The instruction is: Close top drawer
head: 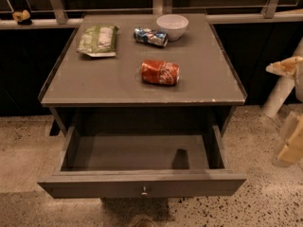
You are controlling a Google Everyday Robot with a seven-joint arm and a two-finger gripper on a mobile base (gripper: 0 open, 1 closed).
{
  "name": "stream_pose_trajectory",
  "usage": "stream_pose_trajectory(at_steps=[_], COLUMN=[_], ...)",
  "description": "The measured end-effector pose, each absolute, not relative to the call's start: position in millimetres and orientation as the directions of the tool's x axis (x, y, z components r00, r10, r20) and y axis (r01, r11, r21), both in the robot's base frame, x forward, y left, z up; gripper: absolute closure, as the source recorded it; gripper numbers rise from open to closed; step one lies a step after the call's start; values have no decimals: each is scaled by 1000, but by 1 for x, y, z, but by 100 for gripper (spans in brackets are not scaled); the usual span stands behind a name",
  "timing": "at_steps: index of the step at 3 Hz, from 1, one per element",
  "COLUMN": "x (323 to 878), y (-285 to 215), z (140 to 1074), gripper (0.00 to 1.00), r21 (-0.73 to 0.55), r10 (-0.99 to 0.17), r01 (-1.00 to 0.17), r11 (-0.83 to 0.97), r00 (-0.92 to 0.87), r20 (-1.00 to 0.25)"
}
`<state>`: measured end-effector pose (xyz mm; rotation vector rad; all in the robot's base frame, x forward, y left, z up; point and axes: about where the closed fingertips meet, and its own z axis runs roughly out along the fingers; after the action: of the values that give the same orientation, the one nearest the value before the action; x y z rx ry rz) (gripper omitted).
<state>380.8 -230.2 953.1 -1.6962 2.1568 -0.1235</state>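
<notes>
The top drawer (142,186) is a wide, shallow grey drawer with a small round metal knob (144,191) in the middle of its flat front. It stands pulled far out of the grey cabinet (118,86), and its inside is empty. My gripper (291,138) shows as cream-coloured parts at the right edge of the view. It is to the right of the cabinet, higher than the drawer, and clear of both.
On the cabinet top lie a red crushed can (160,73), a blue can (150,36), a white bowl (172,26) and a green snack bag (98,40). A dark railing wall (28,70) runs behind. Speckled floor (265,197) surrounds the cabinet.
</notes>
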Motion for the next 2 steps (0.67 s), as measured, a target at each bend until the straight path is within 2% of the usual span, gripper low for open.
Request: stream_pose_trajectory(at_steps=[2], x=[335], y=[-251], z=[868], gripper=[0], r21=[-280], r10=[-937], r01=[-922], r11=[268], r00=[-182], r20=[-299])
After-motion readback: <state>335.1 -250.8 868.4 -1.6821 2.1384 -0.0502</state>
